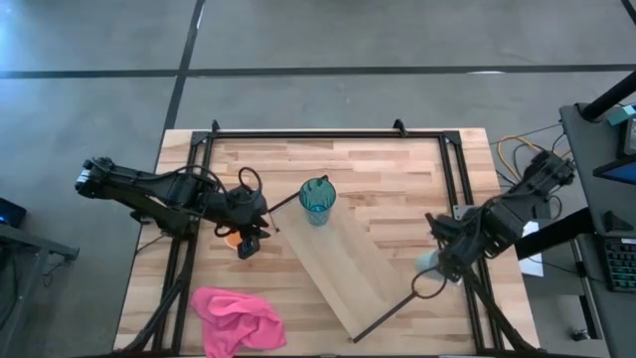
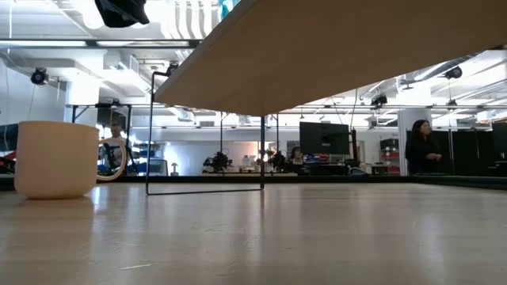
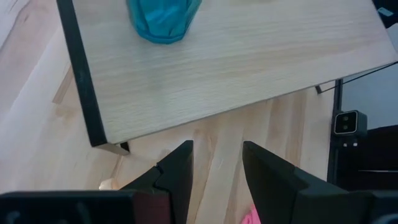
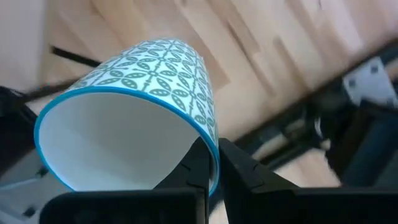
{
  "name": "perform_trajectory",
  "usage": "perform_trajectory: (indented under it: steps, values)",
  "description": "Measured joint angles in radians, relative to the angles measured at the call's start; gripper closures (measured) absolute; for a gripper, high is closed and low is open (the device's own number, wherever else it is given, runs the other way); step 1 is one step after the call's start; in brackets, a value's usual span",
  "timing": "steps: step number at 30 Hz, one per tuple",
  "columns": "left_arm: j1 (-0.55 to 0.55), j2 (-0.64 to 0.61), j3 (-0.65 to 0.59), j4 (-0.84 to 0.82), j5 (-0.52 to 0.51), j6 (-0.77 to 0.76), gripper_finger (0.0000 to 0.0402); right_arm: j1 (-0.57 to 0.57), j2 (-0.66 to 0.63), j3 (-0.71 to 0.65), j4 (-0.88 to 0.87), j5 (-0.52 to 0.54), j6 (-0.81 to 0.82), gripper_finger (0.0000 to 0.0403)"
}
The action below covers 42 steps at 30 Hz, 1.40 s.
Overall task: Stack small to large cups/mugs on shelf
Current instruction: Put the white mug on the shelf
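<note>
The teal-blue tumbler [image 1: 317, 199] stands upright on the far end of the light wood shelf [image 1: 348, 264], which lies slantwise on the tabletop; both also show in the left wrist view, the tumbler [image 3: 163, 18] and the shelf [image 3: 236, 62]. The orange mug [image 1: 230, 237] sits on the table, mostly hidden under my left gripper [image 1: 250, 239], which is open [image 3: 214, 168] just left of the shelf's end. My right gripper [image 1: 444, 261] is shut on the whitish patterned mug [image 4: 149, 87] at the table's right, beside the shelf. My right gripper holds the whitish mug by its blue rim [image 4: 213, 157], one finger inside the mug and one outside on the patterned wall. The mug is tilted, its mouth turned toward the wrist camera. It is clear of the table.
A pink cloth [image 1: 237, 318] lies at the table's near left. Dark frame rails [image 1: 328, 132] run along the table's far, left and right sides. The shelf's thin dark brackets [image 1: 390, 315] stick out at its ends. In the low view a mug [image 2: 55, 158] stands to the left of the shelf.
</note>
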Motion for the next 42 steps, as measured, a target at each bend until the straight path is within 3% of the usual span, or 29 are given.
perform_trajectory:
  steps: [19, 23, 29, 37, 42]
  values:
    - [0.0, 0.0, 0.0, -0.001, 0.0, 0.0, 0.0277, -0.309, 0.002, 0.163, 0.078, 0.391, -0.467, 0.039]
    - [0.0, 0.0, 0.0, 0.001, 0.0, 0.001, 0.0277, -0.347, 0.002, 0.2, 0.247, 0.371, -0.682, 0.039]
    - [0.0, 0.0, 0.0, 0.002, 0.0, 0.001, 0.0277, -0.371, 0.041, 0.245, 0.348, 0.208, -1.021, 0.039]
    - [0.0, 0.0, 0.0, 0.031, 0.0, 0.001, 0.0277, -0.426, 0.172, 0.387, 0.331, 0.17, -1.142, 0.039]
    - [0.0, 0.0, 0.0, 0.049, 0.0, 0.001, 0.0277, -0.459, 0.307, 0.553, 0.179, 0.168, -1.146, 0.039]
